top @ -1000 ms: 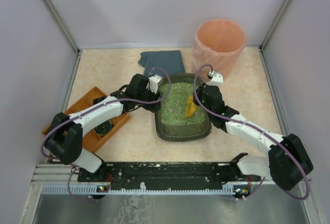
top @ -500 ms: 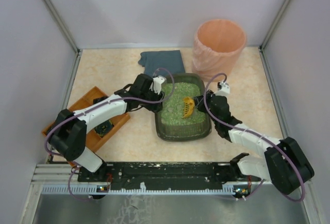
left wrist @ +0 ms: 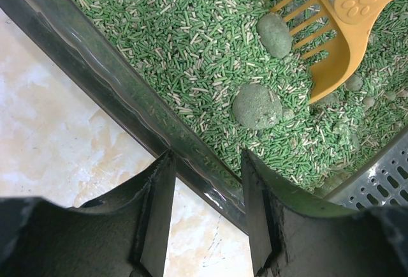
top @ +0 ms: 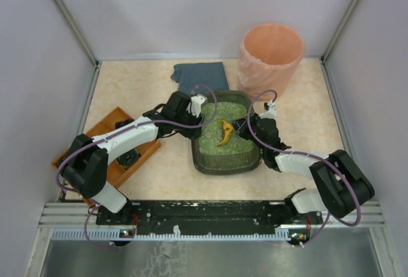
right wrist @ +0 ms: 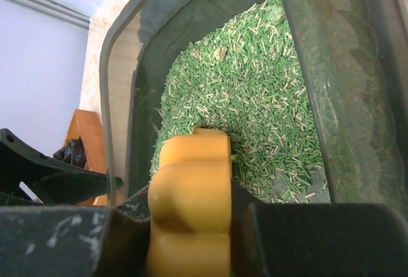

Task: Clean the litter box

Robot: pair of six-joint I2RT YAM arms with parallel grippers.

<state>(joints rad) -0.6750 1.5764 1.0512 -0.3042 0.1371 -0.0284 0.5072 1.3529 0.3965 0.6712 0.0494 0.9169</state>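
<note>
Left gripper [left wrist: 207, 168] is at the litter box's [top: 224, 168] left rim, one finger outside and one inside, straddling that dark, glossy plastic wall. Right gripper [right wrist: 191, 226] is at the box's right side, clamped on the chunky rounded handle of the yellow scoop [left wrist: 357, 28]. The handle fills the lower middle of the right wrist's view and hides the scoop's blade.

The slotted scoop, a paw print moulded into it, tilts into the litter near the middle of the box. One rounded green clump [left wrist: 274, 34] sits on its tines and a bigger one [left wrist: 256, 106] lies just beside it. The litter [right wrist: 255, 104] is short green pellets flecked with pale ones.

The litter box sits mid-table, a rounded rectangle with a low rim. Behind its right corner stands a tall peach bin [top: 271, 57], ribbed and round. Behind its left corner a dark blue-grey cloth [top: 201, 76] lies flat. Off to the left is an orange wooden tray [top: 108, 120], with the left arm stretched across it.
</note>
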